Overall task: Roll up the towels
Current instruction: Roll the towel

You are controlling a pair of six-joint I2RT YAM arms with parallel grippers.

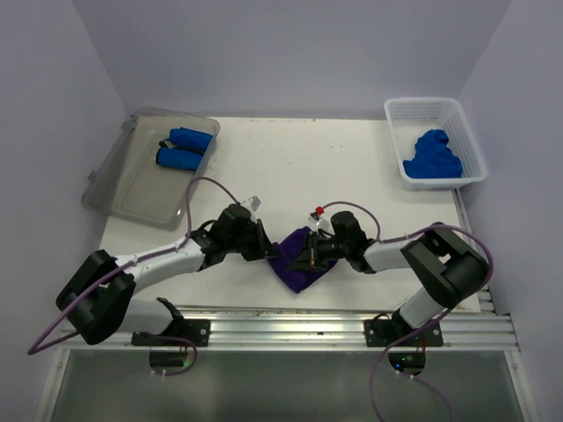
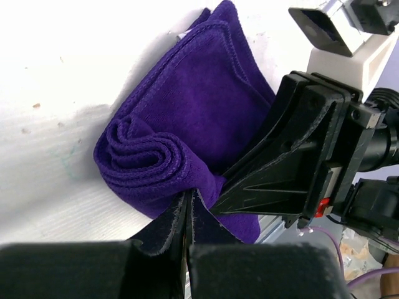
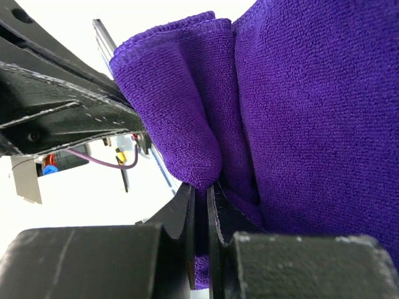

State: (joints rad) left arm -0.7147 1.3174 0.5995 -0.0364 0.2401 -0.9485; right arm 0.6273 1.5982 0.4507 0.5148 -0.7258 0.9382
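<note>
At the near worktop (image 1: 290, 167) edge: purple towel (image 1: 297, 266), part-rolled, both jaws clamped on it; we should roll tight, edges level.

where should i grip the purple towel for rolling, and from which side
On the purple towel, probably the ends of its rolled part: pinch the layered edge low, one gripper from each side. The spiral shows stacked folds there, firmer than the flat tail. The left gripper and right gripper are shut on it like that.
</note>
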